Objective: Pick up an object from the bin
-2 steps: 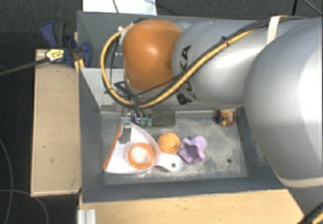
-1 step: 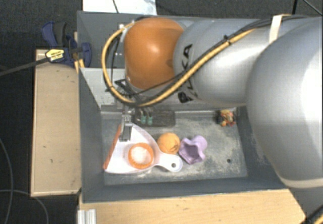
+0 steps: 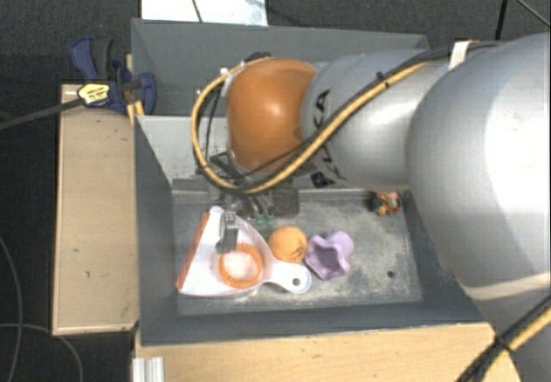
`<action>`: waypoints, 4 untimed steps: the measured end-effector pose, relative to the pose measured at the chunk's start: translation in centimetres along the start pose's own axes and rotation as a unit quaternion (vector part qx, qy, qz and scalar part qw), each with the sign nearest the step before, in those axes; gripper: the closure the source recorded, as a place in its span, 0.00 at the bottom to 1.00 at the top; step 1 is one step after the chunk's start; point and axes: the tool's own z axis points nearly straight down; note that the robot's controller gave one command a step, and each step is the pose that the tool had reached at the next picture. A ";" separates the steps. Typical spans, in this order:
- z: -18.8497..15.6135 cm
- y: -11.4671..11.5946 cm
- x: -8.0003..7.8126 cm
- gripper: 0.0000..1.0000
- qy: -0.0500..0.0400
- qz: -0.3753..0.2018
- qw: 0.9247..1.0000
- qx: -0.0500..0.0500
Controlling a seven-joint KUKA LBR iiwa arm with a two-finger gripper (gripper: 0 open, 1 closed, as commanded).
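My gripper (image 3: 229,232) hangs low at the left of the bin floor, under the arm's wrist. Its tip is just over a white scoop-like cup with an orange ring (image 3: 238,268), which lies at the front left. Whether it touches the cup cannot be seen. An orange ball (image 3: 287,244) rests right beside the cup's handle, to the right of the gripper. A crumpled purple piece (image 3: 331,255) lies a little further right.
A thin orange-edged white flap (image 3: 192,255) leans along the bin's left wall by the cup. A small red and yellow toy (image 3: 385,202) sits at the back right, near the arm. The arm hides the bin's back half.
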 end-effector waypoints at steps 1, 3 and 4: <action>4.1 -1.4 1.9 0.00 0.002 -0.087 0.996 0.000; 5.4 -3.8 2.8 0.00 0.003 -0.004 1.000 0.002; 5.4 -2.4 2.7 0.00 0.002 0.036 0.999 0.001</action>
